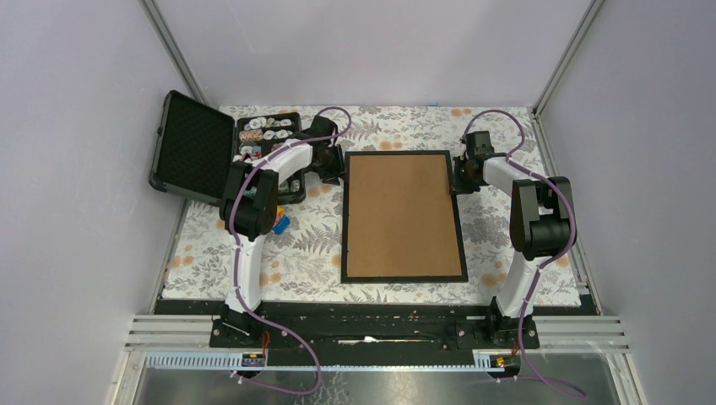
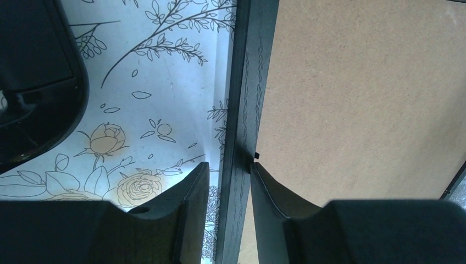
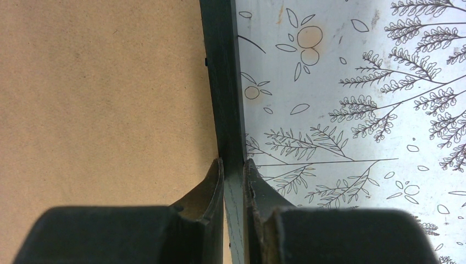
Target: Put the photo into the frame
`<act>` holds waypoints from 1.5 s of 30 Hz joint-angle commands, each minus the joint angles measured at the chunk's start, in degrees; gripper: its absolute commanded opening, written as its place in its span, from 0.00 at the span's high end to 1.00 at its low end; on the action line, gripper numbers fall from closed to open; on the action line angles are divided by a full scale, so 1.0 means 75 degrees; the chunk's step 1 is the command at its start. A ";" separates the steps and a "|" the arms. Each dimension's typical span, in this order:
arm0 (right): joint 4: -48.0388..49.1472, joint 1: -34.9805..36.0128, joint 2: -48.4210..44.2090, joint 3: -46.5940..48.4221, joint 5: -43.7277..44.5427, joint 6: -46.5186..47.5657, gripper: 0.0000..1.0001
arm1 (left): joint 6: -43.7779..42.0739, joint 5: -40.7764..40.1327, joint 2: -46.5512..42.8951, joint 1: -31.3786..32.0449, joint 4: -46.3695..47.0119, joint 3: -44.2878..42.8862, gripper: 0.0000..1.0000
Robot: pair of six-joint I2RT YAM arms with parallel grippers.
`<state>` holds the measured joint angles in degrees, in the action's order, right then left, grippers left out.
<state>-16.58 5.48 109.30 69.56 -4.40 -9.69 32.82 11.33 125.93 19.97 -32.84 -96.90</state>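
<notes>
The frame (image 1: 404, 215) lies back-up on the table (image 1: 304, 253), the right pincer (image 3: 233, 165) clamped on its right rail and the left pincer (image 2: 229, 168) loosely astride its left rail, so the left should tighten before any level lift; the photo is out of sight.

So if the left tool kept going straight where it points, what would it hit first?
The frame: its black edge already sits between the fingers of the left tool. Depth is hard to judge.
</notes>
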 commanded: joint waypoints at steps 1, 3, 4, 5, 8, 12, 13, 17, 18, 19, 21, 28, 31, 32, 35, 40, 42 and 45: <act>-0.0779 0.0259 0.0574 -0.0450 -0.0618 -0.0215 0.85 | -0.0125 -0.0478 -0.0304 -0.0057 0.0219 -0.0056 0.63; -0.0778 0.0266 0.0579 -0.0439 -0.0631 -0.0215 0.85 | -0.0117 -0.0452 -0.0174 -0.0030 0.0173 -0.0164 0.63; -0.0778 0.0265 0.0579 -0.0439 -0.0632 -0.0219 0.85 | -0.0120 -0.0479 -0.0100 0.0009 0.0145 -0.0204 0.63; -0.0779 0.0259 0.0574 -0.0439 -0.0632 -0.0212 0.85 | -0.0111 -0.0502 -0.0038 0.0029 0.0141 -0.0234 0.64; -0.0785 0.0259 0.0568 -0.0449 -0.0642 -0.0212 0.85 | -0.0081 -0.0602 0.0098 0.0068 0.0143 -0.0284 0.66; -0.0781 0.0278 0.0566 -0.0445 -0.0651 -0.0214 0.85 | -0.0165 -0.0804 0.0283 0.0140 -0.0032 -0.0477 0.66; -0.0780 0.0275 0.0568 -0.0439 -0.0659 -0.0211 0.85 | -0.0178 -0.0837 0.0303 0.0149 -0.0056 -0.0485 0.67; -0.0781 0.0289 0.0569 -0.0427 -0.0653 -0.0218 0.85 | -0.0237 -0.0913 0.0436 0.0178 -0.0110 -0.0547 0.66; -0.0781 0.0284 0.0568 -0.0427 -0.0655 -0.0215 0.85 | -0.0274 -0.0970 0.0506 0.0193 -0.0190 -0.0639 0.66; -0.0780 0.0287 0.0568 -0.0427 -0.0655 -0.0210 0.85 | -0.0332 -0.1010 0.0600 0.0207 -0.0287 -0.0770 0.66; -0.0778 0.0300 0.0573 -0.0427 -0.0660 -0.0212 0.85 | -0.0369 -0.1036 0.0727 0.0200 -0.0379 -0.0862 0.66; -0.0775 0.0309 0.0575 -0.0439 -0.0654 -0.0210 0.85 | -0.0583 -0.1303 0.1043 0.0361 -0.0674 -0.1075 0.66; -0.0778 0.0311 0.0566 -0.0437 -0.0655 -0.0195 0.85 | -0.0633 -0.1325 0.1231 0.0371 -0.0852 -0.1308 0.66; -0.0778 0.0313 0.0569 -0.0446 -0.0648 -0.0196 0.85 | -0.0668 -0.1343 0.1329 0.0373 -0.0996 -0.1438 0.67; -0.0785 0.0325 0.0567 -0.0433 -0.0645 -0.0196 0.85 | -0.0773 -0.1481 0.1525 0.0396 -0.1298 -0.1714 0.67; -0.0801 0.0335 0.0582 -0.0416 -0.0598 -0.0192 0.85 | -0.0902 -0.1738 0.1863 0.0463 -0.1736 -0.2050 0.67; -0.0807 0.0342 0.0587 -0.0406 -0.0575 -0.0184 0.85 | -0.0992 -0.1942 0.2011 0.0557 -0.1920 -0.2251 0.67; -0.0822 0.0361 0.0591 -0.0395 -0.0525 -0.0182 0.85 | -0.1062 -0.2049 0.2275 0.0671 -0.2179 -0.2670 0.67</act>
<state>-16.38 5.50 109.30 69.52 -4.80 -10.39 27.29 1.89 135.61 23.44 -45.34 -115.55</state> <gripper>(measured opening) 0.153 0.327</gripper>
